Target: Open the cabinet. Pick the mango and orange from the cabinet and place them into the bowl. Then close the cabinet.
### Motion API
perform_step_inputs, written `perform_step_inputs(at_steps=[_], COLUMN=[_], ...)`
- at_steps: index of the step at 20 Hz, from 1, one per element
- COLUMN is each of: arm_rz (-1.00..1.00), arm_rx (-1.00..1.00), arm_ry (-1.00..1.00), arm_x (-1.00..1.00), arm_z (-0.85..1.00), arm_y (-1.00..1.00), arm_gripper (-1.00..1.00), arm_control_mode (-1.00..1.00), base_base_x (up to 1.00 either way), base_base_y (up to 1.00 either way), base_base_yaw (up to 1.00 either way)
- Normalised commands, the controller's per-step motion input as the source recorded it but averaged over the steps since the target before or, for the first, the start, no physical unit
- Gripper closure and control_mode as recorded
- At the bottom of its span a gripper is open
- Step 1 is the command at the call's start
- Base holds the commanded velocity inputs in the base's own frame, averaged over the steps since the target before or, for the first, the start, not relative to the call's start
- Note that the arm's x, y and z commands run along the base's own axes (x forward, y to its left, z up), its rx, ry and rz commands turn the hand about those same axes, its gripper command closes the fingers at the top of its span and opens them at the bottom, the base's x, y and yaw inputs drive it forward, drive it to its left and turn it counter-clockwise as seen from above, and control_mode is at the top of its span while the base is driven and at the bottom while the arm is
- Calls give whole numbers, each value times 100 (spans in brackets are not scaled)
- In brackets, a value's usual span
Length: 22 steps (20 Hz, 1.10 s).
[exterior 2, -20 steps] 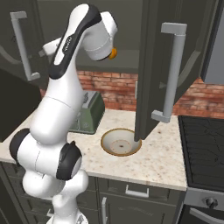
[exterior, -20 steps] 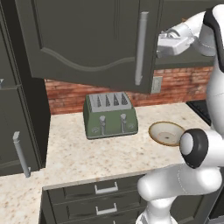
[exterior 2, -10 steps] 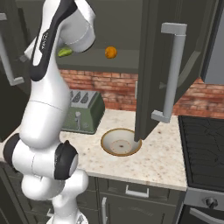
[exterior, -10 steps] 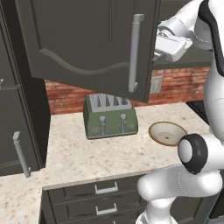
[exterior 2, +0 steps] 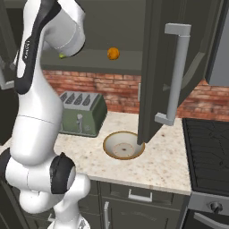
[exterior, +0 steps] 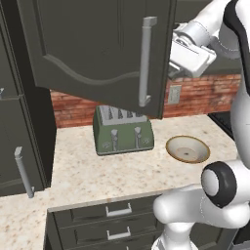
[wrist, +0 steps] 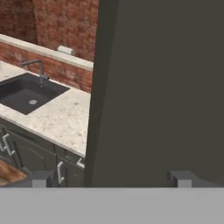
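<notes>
Dark grey cabinet (exterior 2: 156, 67) doors are standing open; orange (exterior 2: 113, 53) is sitting inside; hand (wrist: 111, 178) is gaping wide, gripping nothing.

The white arm is raised high from the base, bent at its dark elbow joint, with the wrist carried up at cabinet height. The gripper (wrist: 111, 179) is held wide open, its two dark fingers (wrist: 39, 178) spread far apart, nothing being gripped.
</notes>
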Motion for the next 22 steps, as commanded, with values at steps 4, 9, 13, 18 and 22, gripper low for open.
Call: perform_step_inputs(at_steps=[4, 9, 13, 18, 22], arm_rz=[0, 0, 0, 0, 0], arm_rx=[0, 0, 0, 0, 0], arm_ry=[-3, -2, -2, -2, 0], arm_x=[-34, -39, -24, -10, 0], arm_z=[-21, -12, 0, -1, -11], arm_y=[12, 16, 21, 37, 49], arm_gripper=[-100, -100, -100, -100, -100], arm_control_mode=[-100, -100, -100, -100, -100], base_base_x=[0, 0, 0, 0, 0], base_base_y=[0, 0, 0, 0, 0], base_base_yaw=[0, 0, 0, 0, 0])
